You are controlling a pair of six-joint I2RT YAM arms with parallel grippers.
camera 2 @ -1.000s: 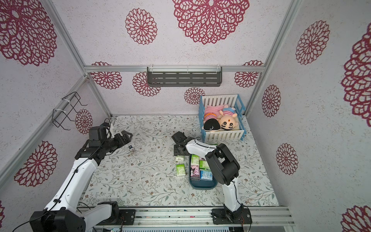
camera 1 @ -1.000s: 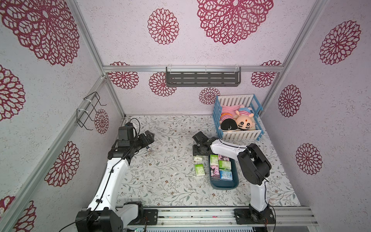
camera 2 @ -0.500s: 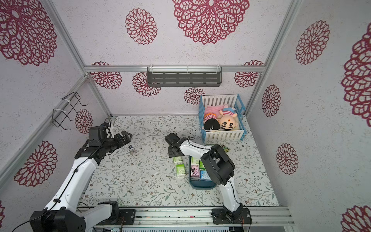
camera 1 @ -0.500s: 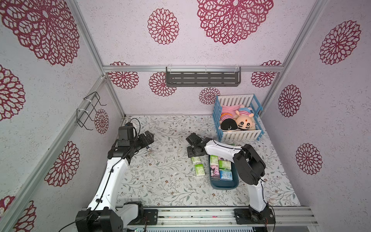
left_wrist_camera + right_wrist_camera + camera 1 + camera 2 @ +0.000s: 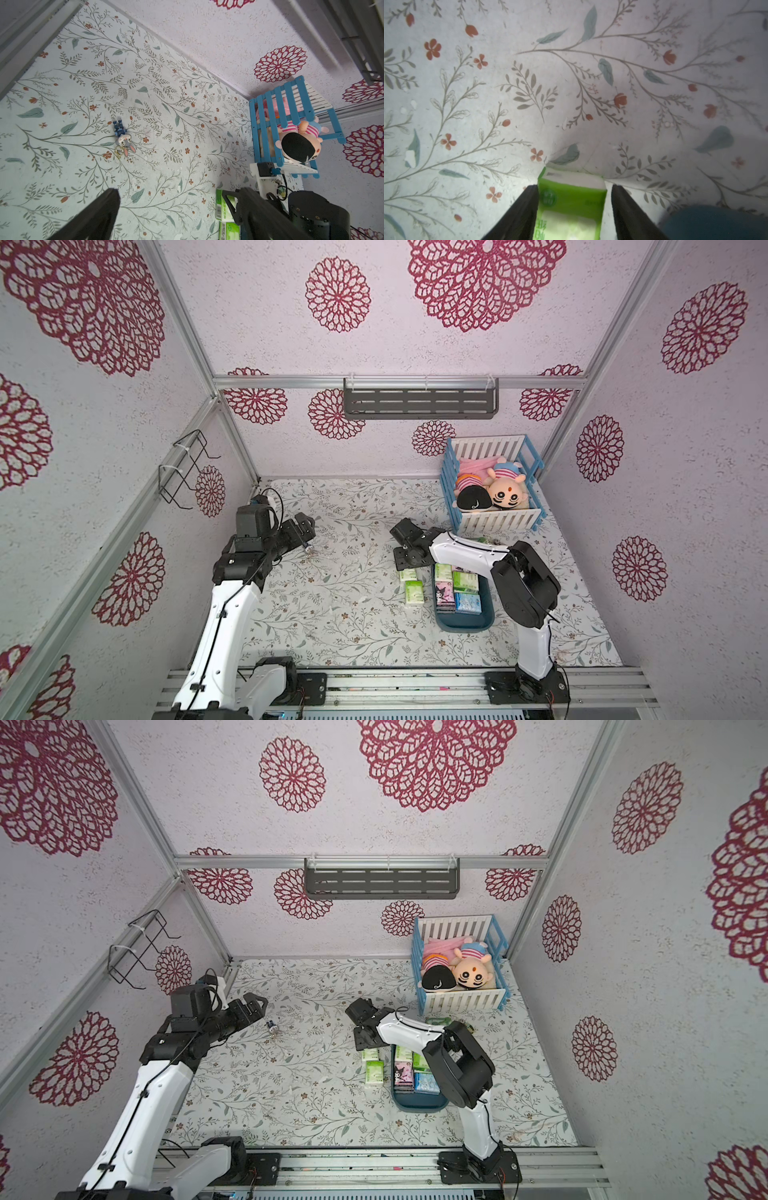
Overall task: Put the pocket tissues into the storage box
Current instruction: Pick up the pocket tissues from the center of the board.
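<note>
Right gripper (image 5: 574, 188) sits low, jaws spread astride a green-and-white tissue pack (image 5: 571, 199) — not yet pinched. Next, we judge: close, lift, carry across. Second green pack (image 5: 413, 591) lies just beside it. Storage box (image 5: 461, 624) is beyond, with several packs (image 5: 457, 589) inside. Left gripper (image 5: 307, 529) hangs well apart — jaws spread, empty.

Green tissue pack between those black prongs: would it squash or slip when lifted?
Probably soft: the green pack has a film wrapper with a crinkled flap end, so it should dent under the right tool. Small and thin, so likely light. It lies flat on the table, so it won't roll, though glossy film might slip.
</note>
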